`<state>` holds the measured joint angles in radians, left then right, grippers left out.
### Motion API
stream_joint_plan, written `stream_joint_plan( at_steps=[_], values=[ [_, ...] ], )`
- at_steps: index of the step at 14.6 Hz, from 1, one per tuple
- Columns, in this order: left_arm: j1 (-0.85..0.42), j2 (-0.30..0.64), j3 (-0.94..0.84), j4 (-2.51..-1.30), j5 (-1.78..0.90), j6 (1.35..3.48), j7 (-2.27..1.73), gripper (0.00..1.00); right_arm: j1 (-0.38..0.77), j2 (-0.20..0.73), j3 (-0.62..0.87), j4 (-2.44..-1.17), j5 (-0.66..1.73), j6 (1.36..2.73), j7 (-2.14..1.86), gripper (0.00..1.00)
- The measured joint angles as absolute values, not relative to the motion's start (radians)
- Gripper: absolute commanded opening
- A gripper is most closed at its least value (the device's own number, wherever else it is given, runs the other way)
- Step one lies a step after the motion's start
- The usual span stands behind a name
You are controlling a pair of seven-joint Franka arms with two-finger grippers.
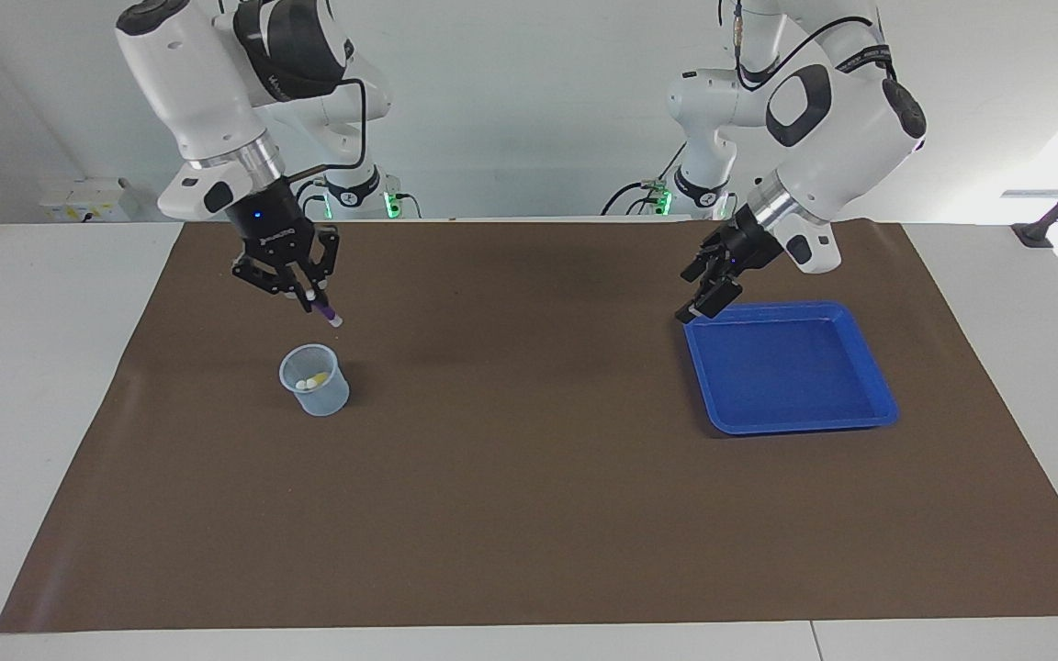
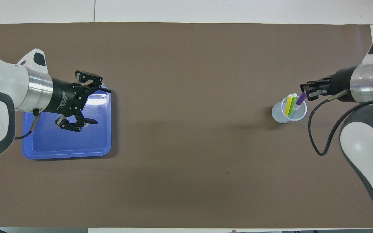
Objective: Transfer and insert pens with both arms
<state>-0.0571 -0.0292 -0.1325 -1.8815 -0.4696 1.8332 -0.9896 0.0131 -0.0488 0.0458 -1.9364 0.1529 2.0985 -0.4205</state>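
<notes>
My right gripper (image 1: 307,292) (image 2: 304,94) is shut on the purple pen (image 1: 325,312) (image 2: 299,100), which slants down with its pale tip just above the rim of the clear cup (image 1: 315,380) (image 2: 289,111). A yellow pen (image 2: 288,103) and a green pen (image 2: 292,104) stand inside that cup. My left gripper (image 1: 700,292) (image 2: 98,105) hangs open and empty over the edge of the blue tray (image 1: 786,367) (image 2: 70,149).
A brown mat (image 1: 529,477) covers the table. The cup stands toward the right arm's end and the tray toward the left arm's end. My two white arms have green lights (image 1: 359,188) at their bases by the wall.
</notes>
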Motion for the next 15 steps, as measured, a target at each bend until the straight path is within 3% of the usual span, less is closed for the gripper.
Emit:
stream_joint_plan(
  at_steps=[5,11,12,13,15],
  values=[
    [0.028,-0.029,-0.129,-1.791,-0.227,1.642,-0.587,1.0,0.02,0.047,0.057,-1.964,0.057,2.185,-0.448,0.0],
    [0.051,-0.03,-0.122,-1.655,-0.02,1.482,-0.124,1.0,0.02,0.059,0.057,-1.999,0.056,2.244,-0.443,0.0],
    [0.05,-0.03,-0.114,-1.634,-0.002,1.455,-0.057,1.0,0.02,0.058,0.057,-2.015,0.056,2.258,-0.442,0.37],
    [0.047,-0.031,-0.103,-1.617,0.007,1.431,0.002,1.0,0.02,0.057,0.057,-2.026,0.056,2.266,-0.442,0.96],
    [0.03,-0.04,-0.081,-1.604,0.01,1.403,0.076,1.0,0.02,0.054,0.057,-2.033,0.056,2.269,-0.442,1.0]
  ],
)
